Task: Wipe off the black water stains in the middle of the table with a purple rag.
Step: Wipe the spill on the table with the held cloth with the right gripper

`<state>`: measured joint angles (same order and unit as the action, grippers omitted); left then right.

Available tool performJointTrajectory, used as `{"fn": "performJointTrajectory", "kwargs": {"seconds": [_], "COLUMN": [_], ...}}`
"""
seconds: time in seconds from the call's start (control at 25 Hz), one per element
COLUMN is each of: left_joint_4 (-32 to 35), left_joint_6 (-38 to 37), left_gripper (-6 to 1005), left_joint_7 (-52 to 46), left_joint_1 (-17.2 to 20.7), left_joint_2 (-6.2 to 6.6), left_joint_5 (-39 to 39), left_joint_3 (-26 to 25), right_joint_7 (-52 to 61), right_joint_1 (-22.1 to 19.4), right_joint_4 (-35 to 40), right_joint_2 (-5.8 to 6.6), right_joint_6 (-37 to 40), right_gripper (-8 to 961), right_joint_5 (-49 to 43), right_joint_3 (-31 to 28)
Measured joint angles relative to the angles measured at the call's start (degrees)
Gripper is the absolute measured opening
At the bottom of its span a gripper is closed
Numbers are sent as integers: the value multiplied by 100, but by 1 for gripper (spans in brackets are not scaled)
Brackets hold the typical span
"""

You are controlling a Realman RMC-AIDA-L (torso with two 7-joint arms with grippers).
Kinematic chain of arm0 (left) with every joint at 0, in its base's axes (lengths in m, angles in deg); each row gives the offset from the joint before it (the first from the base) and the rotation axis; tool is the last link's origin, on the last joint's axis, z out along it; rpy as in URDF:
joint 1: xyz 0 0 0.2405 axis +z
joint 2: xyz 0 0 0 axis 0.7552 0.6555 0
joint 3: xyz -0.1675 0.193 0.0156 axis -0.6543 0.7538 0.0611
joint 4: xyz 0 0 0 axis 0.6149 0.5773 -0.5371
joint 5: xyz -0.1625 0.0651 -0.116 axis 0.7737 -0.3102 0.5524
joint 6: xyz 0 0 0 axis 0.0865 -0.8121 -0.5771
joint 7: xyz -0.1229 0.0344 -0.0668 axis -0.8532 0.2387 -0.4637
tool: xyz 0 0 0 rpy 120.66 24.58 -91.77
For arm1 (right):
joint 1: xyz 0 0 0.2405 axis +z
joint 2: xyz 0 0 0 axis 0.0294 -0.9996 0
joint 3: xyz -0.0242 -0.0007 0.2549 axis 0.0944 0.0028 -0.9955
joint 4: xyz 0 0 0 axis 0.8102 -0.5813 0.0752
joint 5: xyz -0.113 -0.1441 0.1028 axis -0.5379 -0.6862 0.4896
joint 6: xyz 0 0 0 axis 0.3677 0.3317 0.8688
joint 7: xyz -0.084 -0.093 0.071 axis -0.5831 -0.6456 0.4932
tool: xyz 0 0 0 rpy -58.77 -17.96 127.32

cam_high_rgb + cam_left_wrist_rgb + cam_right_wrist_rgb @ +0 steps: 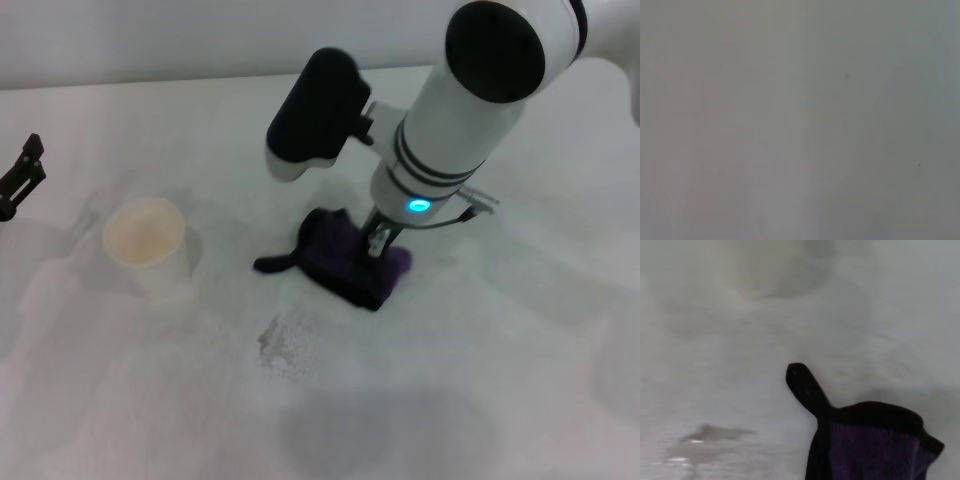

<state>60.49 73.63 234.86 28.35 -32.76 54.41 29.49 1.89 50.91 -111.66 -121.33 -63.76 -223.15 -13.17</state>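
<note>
The purple rag (345, 268) lies bunched on the white table (500, 380) near its middle, with a thin dark strip (276, 264) sticking out to the left. My right gripper (378, 242) comes down from above and is shut on the rag, pressing it to the table. The right wrist view shows the rag (875, 442) and its strip (805, 387) close up. No round black blot shows; it is hidden or out of view. My left gripper (22, 178) is parked at the far left edge.
A paper cup (146, 240) stands upright left of the rag. A faint grey speckled smudge (281, 345) lies in front of the rag, and shows as a wet grey patch (705, 440) in the right wrist view. The left wrist view shows only a blank grey wall.
</note>
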Motion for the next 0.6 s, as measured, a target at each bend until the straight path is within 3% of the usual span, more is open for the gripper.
{"fn": "performJointTrajectory", "kwargs": {"seconds": [0.28, 0.6], "left_joint_4": [-14, -14], "left_joint_6": [-14, -10], "left_gripper": [887, 887], "left_joint_7": [0, 0], "left_joint_1": [-47, -116], "left_joint_2": [1, 7], "left_joint_5": [12, 9], "left_joint_3": [0, 0], "right_joint_7": [48, -488], "right_joint_1": [-76, -10], "right_joint_4": [-78, -343], "right_joint_2": [-1, -29], "right_joint_6": [-67, -94], "right_gripper": [175, 181], "right_joint_5": [-221, 883], "right_joint_3": [-159, 233]}}
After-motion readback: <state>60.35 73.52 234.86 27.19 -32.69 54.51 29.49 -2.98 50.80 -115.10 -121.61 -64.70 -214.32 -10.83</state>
